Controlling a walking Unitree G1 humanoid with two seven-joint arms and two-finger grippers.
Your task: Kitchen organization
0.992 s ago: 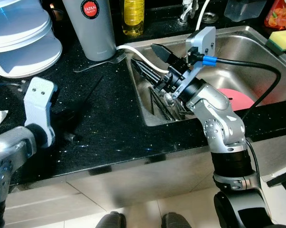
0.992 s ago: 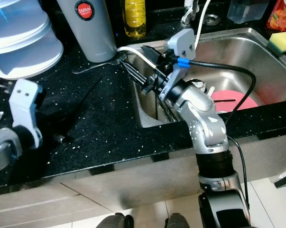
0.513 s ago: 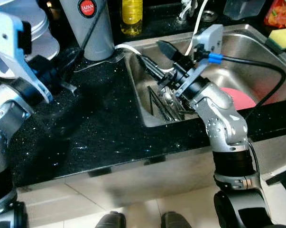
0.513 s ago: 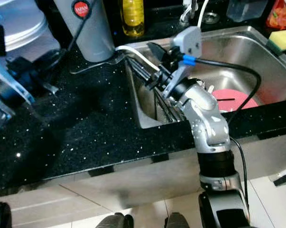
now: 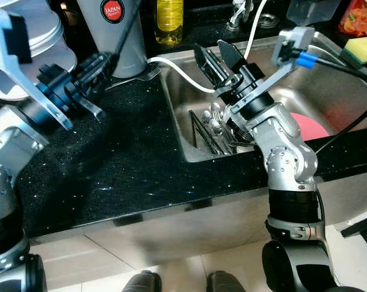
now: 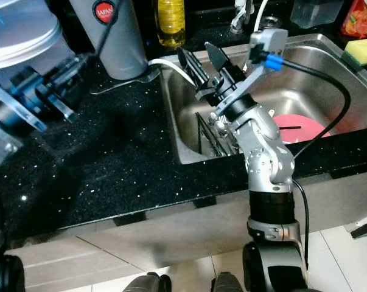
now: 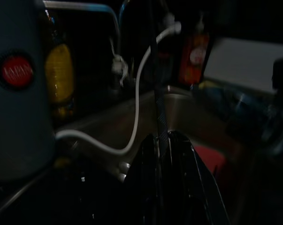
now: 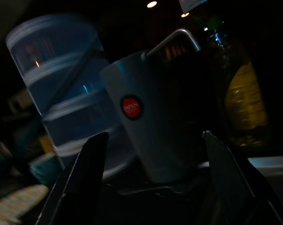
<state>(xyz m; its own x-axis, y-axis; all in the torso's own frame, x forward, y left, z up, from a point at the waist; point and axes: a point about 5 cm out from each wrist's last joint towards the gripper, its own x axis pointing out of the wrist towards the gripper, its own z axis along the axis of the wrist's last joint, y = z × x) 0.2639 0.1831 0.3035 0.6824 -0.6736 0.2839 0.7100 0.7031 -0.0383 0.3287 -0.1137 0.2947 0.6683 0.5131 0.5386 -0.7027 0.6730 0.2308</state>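
My left gripper [image 5: 103, 61] hovers over the black counter [image 5: 134, 158], just left of the grey tumbler [image 5: 117, 33] with a red logo. It is shut on a thin black stick [image 5: 127, 27] that slants up across the tumbler; the left wrist view shows the stick [image 7: 158, 93] pinched between the fingertips [image 7: 175, 140]. My right gripper [image 5: 218, 56] is open and empty above the left end of the steel sink [image 5: 274, 100], its fingers pointing at the tumbler [image 8: 155, 122]. Below it several pieces of cutlery lie loose in the sink.
A fork [image 5: 137, 77] lies on the counter by the tumbler, and a white hose [image 5: 180, 68] runs over the sink rim. A pink plate [image 5: 310, 126] lies in the sink. Stacked translucent containers [image 5: 46, 27], a yellow bottle [image 5: 170, 18] and a sponge [image 5: 361, 48] line the back.
My left arm rose from low over the counter with the black stick and carried it towards the tumbler. My right gripper turned above the sink's corner and now points up and back.
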